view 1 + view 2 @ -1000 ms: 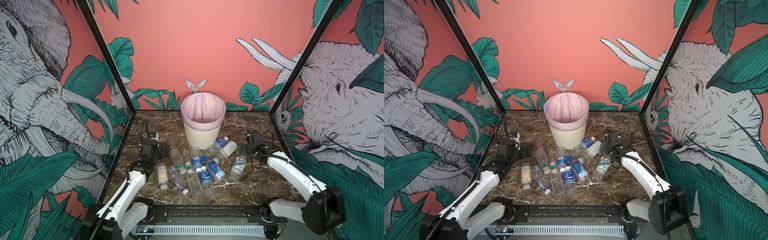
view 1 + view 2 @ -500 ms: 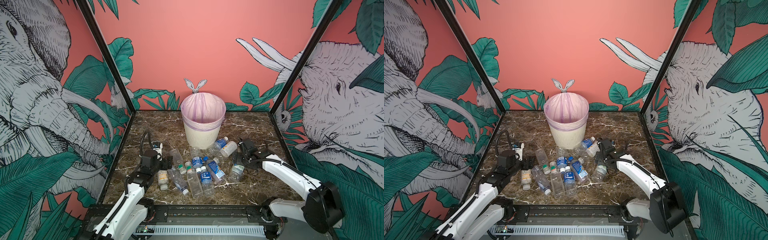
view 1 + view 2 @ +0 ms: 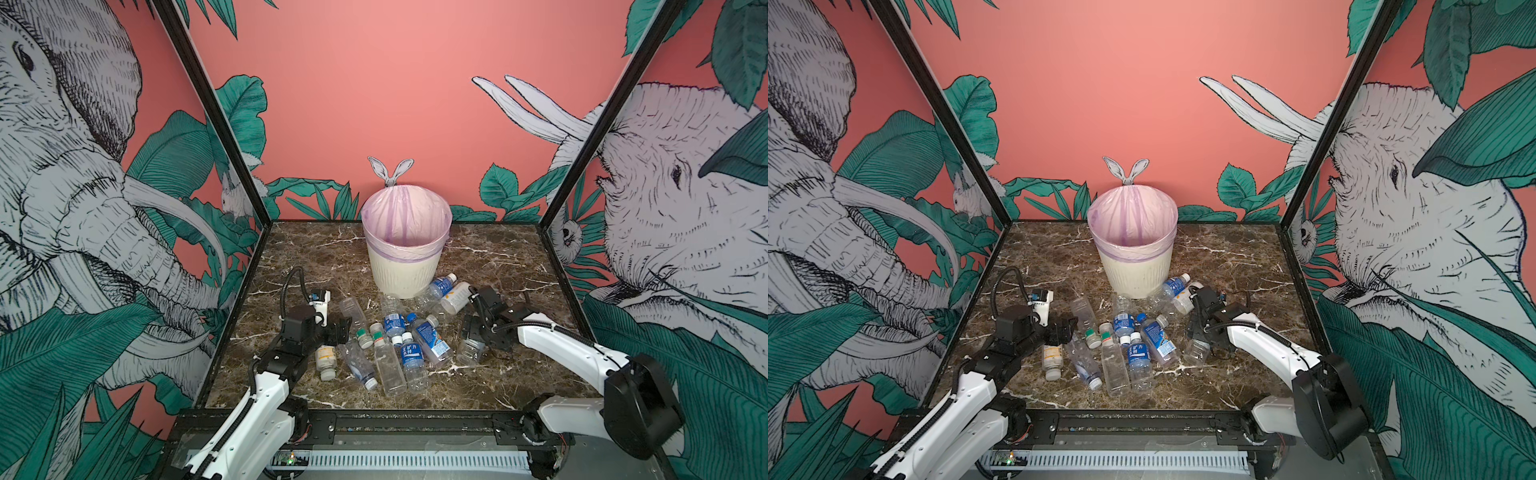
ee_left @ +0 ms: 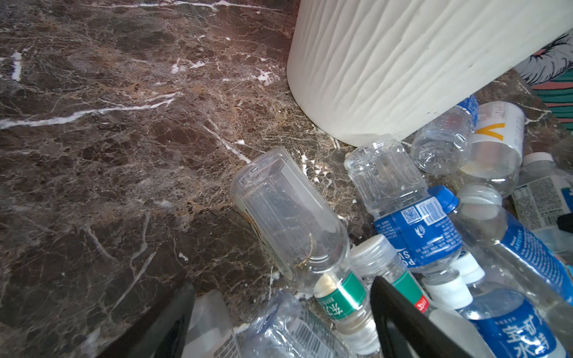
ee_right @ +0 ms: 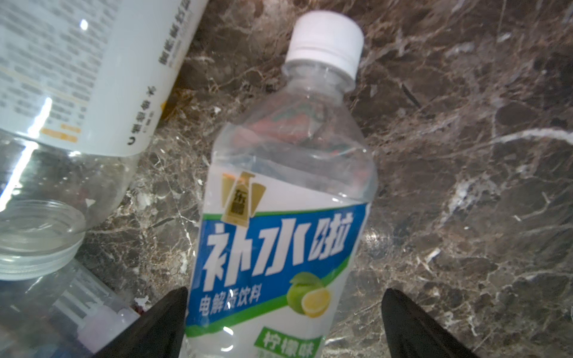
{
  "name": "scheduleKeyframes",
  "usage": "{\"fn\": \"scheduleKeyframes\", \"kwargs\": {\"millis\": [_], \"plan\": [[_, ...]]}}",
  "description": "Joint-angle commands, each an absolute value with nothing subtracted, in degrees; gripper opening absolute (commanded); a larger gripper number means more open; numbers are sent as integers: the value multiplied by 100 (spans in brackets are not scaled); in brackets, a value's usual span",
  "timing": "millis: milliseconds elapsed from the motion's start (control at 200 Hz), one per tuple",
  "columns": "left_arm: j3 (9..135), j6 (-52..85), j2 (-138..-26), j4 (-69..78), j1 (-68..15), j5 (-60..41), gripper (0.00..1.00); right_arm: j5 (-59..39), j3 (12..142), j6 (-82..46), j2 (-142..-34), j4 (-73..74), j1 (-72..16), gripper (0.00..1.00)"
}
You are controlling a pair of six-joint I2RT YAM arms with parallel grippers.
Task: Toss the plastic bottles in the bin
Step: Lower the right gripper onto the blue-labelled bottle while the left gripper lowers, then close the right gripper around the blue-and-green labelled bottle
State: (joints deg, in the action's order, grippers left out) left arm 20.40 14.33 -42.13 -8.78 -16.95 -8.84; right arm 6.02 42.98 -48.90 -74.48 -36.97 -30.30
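While the bin stands by the middle of the table's back edge, the bottles lie heaped before it, mid-table. The left gripper hangs, jaws apart, over the heap's left side. The right gripper, jaws apart, straddles a lime bottle without clamping it.

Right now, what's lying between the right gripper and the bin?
Two lying bottles: the white-and-yellow bottle and the blue-labelled bottle beside it, between the open right gripper and the bin's base. Both top views show this.

Dark brown, white-veined marble tabletop carries the upright bin toward the back, plastic bottles lying clustered just before it.
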Motion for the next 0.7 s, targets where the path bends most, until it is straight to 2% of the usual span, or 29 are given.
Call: {"fn": "scheduleKeyframes", "kwargs": {"millis": [0, 360, 695], "plan": [[1962, 1389, -4218, -756, -1756, -884, 90, 609, 4221, -5063, -7533, -3598, -3085, 98], [1971, 1368, -4309, -712, -1859, -782, 90, 651, 4138, -5024, -7744, -3446, -3232, 85], [1995, 1356, -4388, -694, -1908, -713, 90, 789, 4136, -4817, -8110, -3424, -3452, 81]]}}
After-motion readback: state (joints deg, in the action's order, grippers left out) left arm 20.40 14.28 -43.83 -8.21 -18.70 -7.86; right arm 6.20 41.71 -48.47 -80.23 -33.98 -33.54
